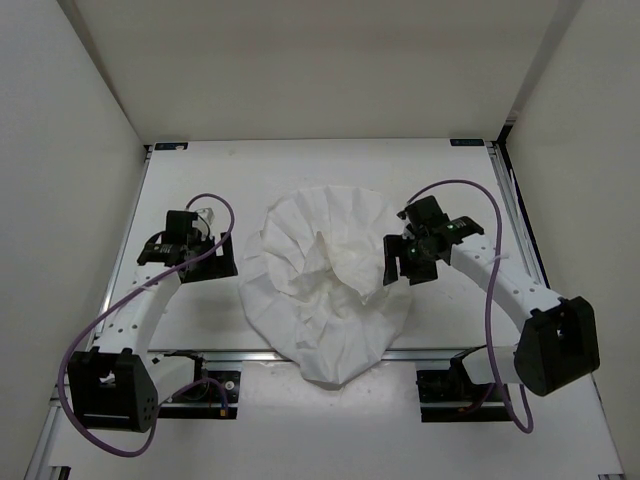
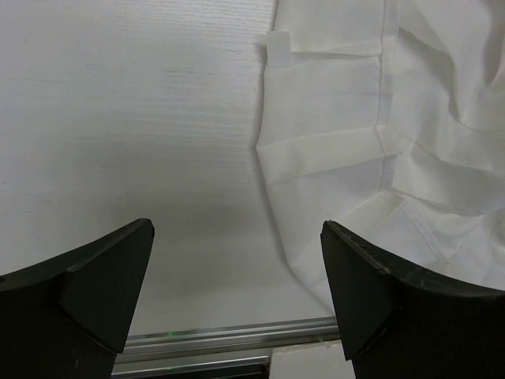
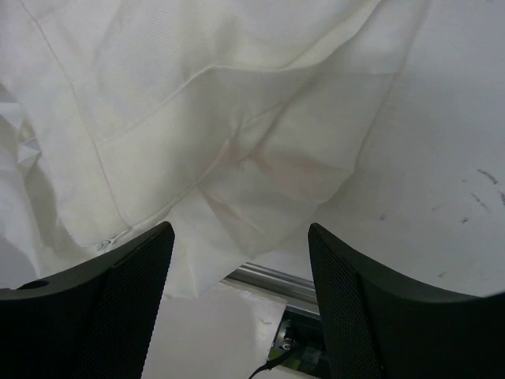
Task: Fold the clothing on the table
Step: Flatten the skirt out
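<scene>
Left pincer [image 2: 237, 229]: jaws spread wide, nothing between them. In the top view this pincer [image 1: 208, 262] stands over bare worktop [image 1: 200, 180], just beside the left hem of the clothing [image 1: 320, 290] and apart from it.

Right pincer [image 3: 241, 229]: jaws well apart, nothing gripped. In the top view it [image 1: 403, 268] sits above the right edge of the clothing.

The clothing [image 2: 379, 118] is one white, creased garment of rounded outline, lying loosely spread at the centre of the worktop, bunched and raised in the middle. A small white tag [image 2: 278, 49] shows at its left hem. Its near edge overlaps the metal rail [image 1: 250, 352] at the front. The right wrist view shows folded layers of the cloth [image 3: 197, 103] reaching down to that rail [image 3: 268, 278].
</scene>
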Robot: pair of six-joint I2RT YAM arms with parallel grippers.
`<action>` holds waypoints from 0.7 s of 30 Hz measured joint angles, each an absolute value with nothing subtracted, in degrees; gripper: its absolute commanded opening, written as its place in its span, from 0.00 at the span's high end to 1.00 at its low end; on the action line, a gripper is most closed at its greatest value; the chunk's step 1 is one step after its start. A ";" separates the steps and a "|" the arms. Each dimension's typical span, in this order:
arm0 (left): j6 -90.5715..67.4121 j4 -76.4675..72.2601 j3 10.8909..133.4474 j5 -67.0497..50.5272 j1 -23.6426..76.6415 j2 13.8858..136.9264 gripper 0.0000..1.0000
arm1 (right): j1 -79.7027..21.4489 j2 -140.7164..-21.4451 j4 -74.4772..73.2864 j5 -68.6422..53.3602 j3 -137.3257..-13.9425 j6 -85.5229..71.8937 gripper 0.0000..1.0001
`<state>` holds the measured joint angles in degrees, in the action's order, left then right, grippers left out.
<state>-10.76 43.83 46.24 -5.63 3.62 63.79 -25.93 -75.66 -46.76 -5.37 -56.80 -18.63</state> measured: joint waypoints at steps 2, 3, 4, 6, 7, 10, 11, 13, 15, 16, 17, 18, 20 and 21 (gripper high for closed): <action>-10.76 43.59 46.02 -5.65 3.70 63.79 0.01 | -25.98 -76.36 -46.83 -6.79 -56.95 -19.03 0.26; -10.76 43.42 45.89 -5.67 3.90 63.81 0.01 | -26.02 -76.84 -46.85 -7.64 -57.17 -19.14 0.26; -10.76 43.40 45.82 -5.74 4.05 63.88 0.01 | -26.00 -77.45 -46.85 -8.56 -57.54 -19.20 0.26; -10.76 43.24 45.71 -5.80 4.34 64.14 0.01 | -26.00 -78.78 -46.83 -10.66 -58.76 -19.62 0.28; -10.76 43.24 45.71 -5.82 4.56 64.31 0.02 | -25.96 -79.40 -46.78 -11.60 -59.53 -20.03 0.28; -10.76 43.24 45.71 -6.04 5.23 64.71 0.01 | -25.89 -80.79 -46.09 -14.26 -61.14 -21.85 0.29; -10.79 43.22 45.71 -6.04 5.50 64.77 0.01 | -26.00 -81.03 -45.84 -14.81 -61.25 -22.55 0.30; -10.79 43.20 45.67 -6.09 5.87 64.93 0.02 | -26.55 -81.28 -46.06 -15.14 -61.25 -24.08 0.29; -10.79 43.24 45.67 -6.07 6.26 65.14 0.01 | -27.16 -81.52 -46.35 -15.75 -61.25 -25.58 0.28; -10.76 43.29 45.67 -6.04 6.50 65.30 0.02 | -27.31 -81.73 -46.63 -16.43 -61.25 -26.37 0.28; -10.76 43.29 45.67 -6.02 6.83 65.41 0.01 | -27.11 -82.00 -46.98 -17.21 -61.25 -27.11 0.29; -10.74 43.29 45.67 -6.00 7.20 65.58 0.01 | -26.61 -82.26 -47.31 -18.02 -61.25 -28.08 0.29; -10.72 43.35 45.67 -5.93 8.05 66.04 0.01 | -24.58 -82.61 -48.29 -19.86 -61.23 -30.22 0.29; -10.72 43.40 45.69 -5.93 8.38 66.24 0.02 | -23.33 -82.63 -48.66 -20.73 -61.12 -31.42 0.29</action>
